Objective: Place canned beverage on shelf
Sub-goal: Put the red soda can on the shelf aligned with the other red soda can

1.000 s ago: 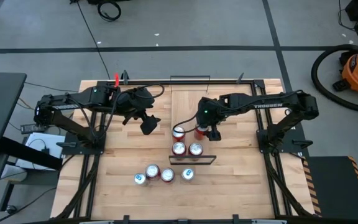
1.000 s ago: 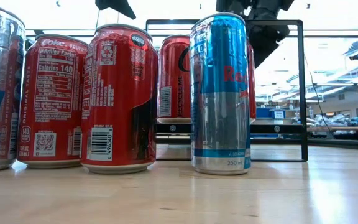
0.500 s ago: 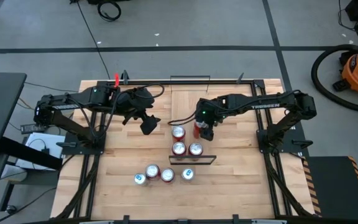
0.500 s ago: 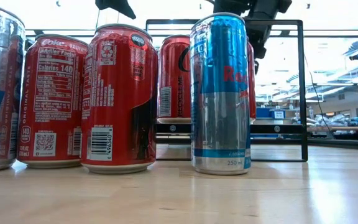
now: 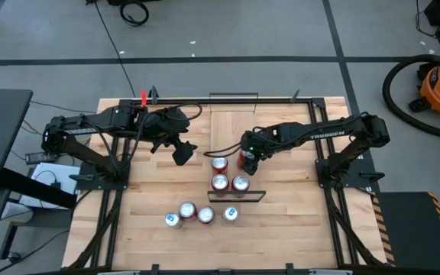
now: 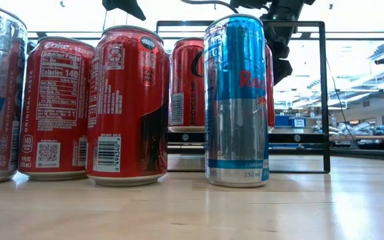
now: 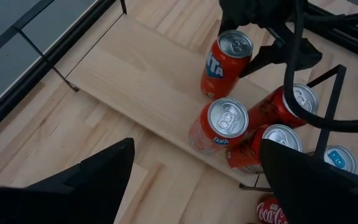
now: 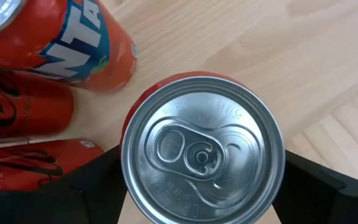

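Over the shelf (image 5: 235, 130), near its long edge on the right arm's side, the right gripper (image 5: 247, 157) comes down from above onto an upright red-orange can (image 8: 202, 146). Its two dark fingers (image 8: 82, 186) press against opposite sides of the can body, so the tool is clamped on this can. The silver lid with its pull tab fills the middle of the right wrist view, and the shelf's pale wood lies below it. Whether the can's base rests on the shelf or hangs just above it cannot be told, since a tall blue and silver can (image 6: 236, 100) hides its lower part in the low view. Three other cans (image 5: 219, 182) stand upright on the shelf: one just beside the held can towards the shelf's other long edge, and two side by side nearer the black wire rail (image 5: 237, 195) at the shelf's short end. Most of the shelf towards its opposite short end is bare wood. Beyond that wire rail, off the shelf, four loose cans (image 5: 197, 214) stand in a loose row on the plank tabletop (image 5: 296, 221). Well apart from the shelf, off its other long edge, the left gripper (image 5: 182, 153) hovers with its fingers spread wide and nothing between them.
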`<action>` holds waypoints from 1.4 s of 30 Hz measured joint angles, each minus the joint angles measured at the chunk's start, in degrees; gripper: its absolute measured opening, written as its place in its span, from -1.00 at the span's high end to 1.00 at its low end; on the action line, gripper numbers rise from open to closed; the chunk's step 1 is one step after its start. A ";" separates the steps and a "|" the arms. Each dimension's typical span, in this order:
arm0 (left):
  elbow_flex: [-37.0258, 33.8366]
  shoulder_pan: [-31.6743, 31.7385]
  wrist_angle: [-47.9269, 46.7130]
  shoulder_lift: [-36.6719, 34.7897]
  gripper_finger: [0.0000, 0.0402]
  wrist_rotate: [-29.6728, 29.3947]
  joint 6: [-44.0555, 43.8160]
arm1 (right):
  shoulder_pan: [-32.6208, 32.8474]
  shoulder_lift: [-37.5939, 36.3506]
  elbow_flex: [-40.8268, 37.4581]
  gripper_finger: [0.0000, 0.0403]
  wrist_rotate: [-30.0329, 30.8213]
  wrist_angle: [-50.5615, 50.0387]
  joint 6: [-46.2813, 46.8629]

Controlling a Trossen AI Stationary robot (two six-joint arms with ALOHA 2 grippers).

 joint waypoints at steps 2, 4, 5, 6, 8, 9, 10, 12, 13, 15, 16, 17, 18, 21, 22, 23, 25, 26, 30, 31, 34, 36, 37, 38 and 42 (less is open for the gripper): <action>0.00 -0.01 0.00 0.00 -0.77 0.00 0.00 | 0.83 0.01 -0.02 -0.64 0.08 0.02 0.16; 0.00 -0.02 0.00 0.00 -0.77 0.00 0.00 | 1.53 0.03 -0.02 -0.66 0.15 0.04 -1.14; 0.00 0.00 0.02 0.00 -0.77 0.00 0.00 | 1.67 0.03 -0.04 -0.67 0.15 0.06 -1.76; 0.00 0.00 0.03 0.00 -0.77 0.00 0.01 | 1.79 0.03 -0.04 -0.69 0.13 0.06 -2.31; 0.00 -0.02 0.02 0.00 -0.77 -0.01 0.04 | 1.86 0.03 -0.04 -0.73 -0.47 0.06 -2.81; 0.00 0.00 0.04 0.00 -0.77 -0.01 0.04 | 1.83 0.07 -0.07 -0.74 -1.14 0.10 -2.84; 0.00 0.00 0.04 0.00 -0.77 0.00 0.04 | 1.81 0.09 -0.09 -0.76 -1.48 0.10 -2.85; 0.00 0.00 0.02 0.00 -0.77 -0.02 0.04 | 1.86 0.10 -0.09 -0.79 -1.68 0.10 -2.84; 0.00 -0.02 0.04 0.00 -0.77 0.00 0.04 | 1.86 0.10 -0.09 -0.81 -1.78 0.11 -2.83; 0.00 0.00 0.02 0.00 -0.77 -0.01 0.07 | 1.84 0.10 -0.09 -0.82 -1.79 0.13 -2.81; 0.00 -0.01 0.03 0.00 -0.77 -0.01 0.07 | 1.82 0.03 -0.09 -0.83 -1.84 0.13 -2.87; 0.00 0.00 0.04 0.00 -0.77 0.00 0.07 | 1.81 -0.16 -0.09 -0.83 -2.01 0.13 -2.94; 0.00 0.00 0.04 0.00 -0.77 -0.02 0.07 | 1.83 -0.46 -0.09 -0.83 -2.28 0.13 -3.07; 0.00 0.00 0.03 0.00 -0.77 -0.02 0.07 | 1.84 -2.13 -0.09 -0.83 -2.41 -0.33 -4.47; 0.00 -0.01 0.04 0.00 -0.77 -0.02 0.08 | 1.81 -2.79 -0.09 -0.83 -2.41 -0.78 -5.34; 0.00 0.00 0.04 0.00 -0.77 -0.02 0.09 | 1.69 -3.41 -0.09 -0.83 -2.46 -1.25 -6.36; 0.00 0.00 0.04 0.00 -0.77 -0.02 0.23 | 1.27 -4.40 -0.09 -0.83 -3.22 -2.13 -9.24; 0.00 0.00 0.04 0.00 -0.77 -0.02 0.26 | 0.98 -4.81 -0.09 -0.83 -3.89 -2.75 -11.15; 0.00 0.11 0.04 0.00 -0.77 -0.02 0.26 | 0.17 -5.79 -0.09 -0.83 -5.52 -3.94 -24.30; 0.00 0.11 0.06 0.00 -0.77 -0.02 0.26 | 0.11 -6.07 -0.09 -0.83 -5.58 -3.92 -28.85; 0.00 0.11 0.09 0.00 -0.77 -0.02 0.24 | 0.13 -6.49 -0.09 -0.83 -6.14 -3.53 -41.56; 0.00 0.11 0.09 0.00 -0.77 -0.02 0.16 | 0.13 -6.59 -0.09 -0.83 -6.67 -2.97 -46.81; 0.00 0.11 0.09 0.00 -0.77 -0.02 0.01 | 0.13 -6.61 -0.09 -0.83 -7.15 -2.64 -48.53; 0.00 0.05 0.09 0.00 -0.77 -0.02 -0.04 | 0.13 -6.61 -0.09 -0.83 -7.47 -2.40 -49.81; 0.00 0.04 0.09 0.00 -0.77 -0.02 -1.05 | 0.11 -6.38 -0.09 -0.83 -8.21 -1.11 -53.83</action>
